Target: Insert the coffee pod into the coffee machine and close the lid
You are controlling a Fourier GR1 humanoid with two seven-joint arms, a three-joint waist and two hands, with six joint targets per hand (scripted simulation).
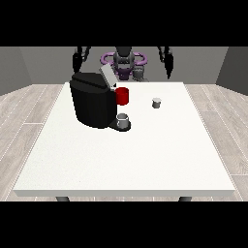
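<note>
A black coffee machine (pixel 92 104) stands on the white table (pixel 131 160), toward the view's left and the robot's side. Its grey lid (pixel 107 76) is tilted up, open, at the top right corner of the machine. Just beside the machine's right flank sits a red cup (pixel 123 96); what it holds cannot be made out. On the machine's low base at the front right stands a small grey cup (pixel 123 120), whose inside cannot be seen either. The coffee pod (pixel 156 102), small and grey with a pale top, rests on the table well apart from the machine, to its right, with nothing touching it. Both arms are raised at the far edge. The hand at the view's left (pixel 77 60) and the hand at the view's right (pixel 169 60) hang above the table, holding nothing; whether their fingers are released or clenched cannot be told.
</note>
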